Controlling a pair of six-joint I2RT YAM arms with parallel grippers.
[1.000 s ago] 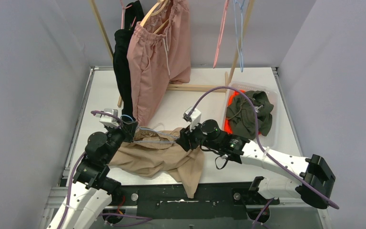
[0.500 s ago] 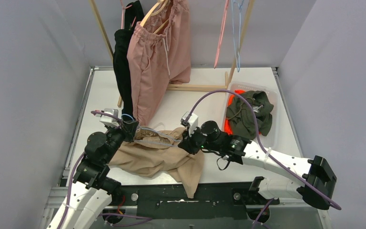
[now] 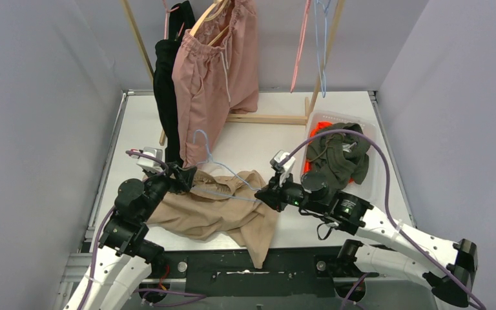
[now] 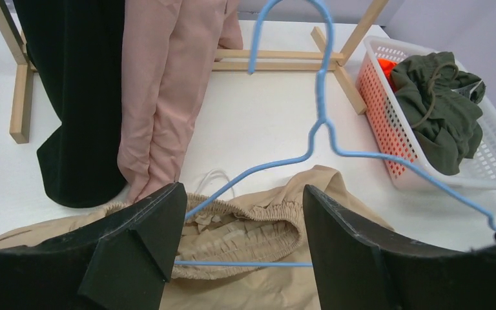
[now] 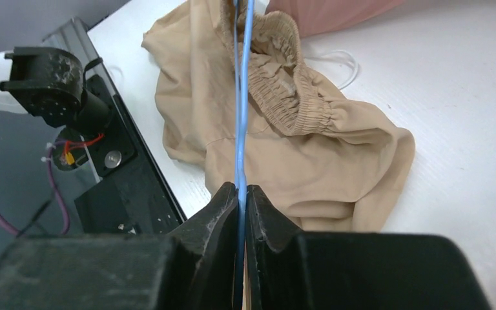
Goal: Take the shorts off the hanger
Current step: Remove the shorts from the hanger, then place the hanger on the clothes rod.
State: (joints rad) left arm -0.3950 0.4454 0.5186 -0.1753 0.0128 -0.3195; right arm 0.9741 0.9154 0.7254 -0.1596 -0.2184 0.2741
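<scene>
Right gripper (image 5: 241, 194): clamped on the wire of the blue hanger (image 4: 245, 263). Left gripper (image 4: 243, 200): jaws spread, grasping nothing, well above the beige shorts (image 3: 219, 213). Beige shorts: crumpled on the table (image 3: 258, 139), hanger bar clear of the waistband. Pink shorts (image 3: 210, 84): hanging on the rack (image 3: 265, 119). Olive shorts (image 3: 339, 155): in the basket (image 3: 378, 174).
</scene>
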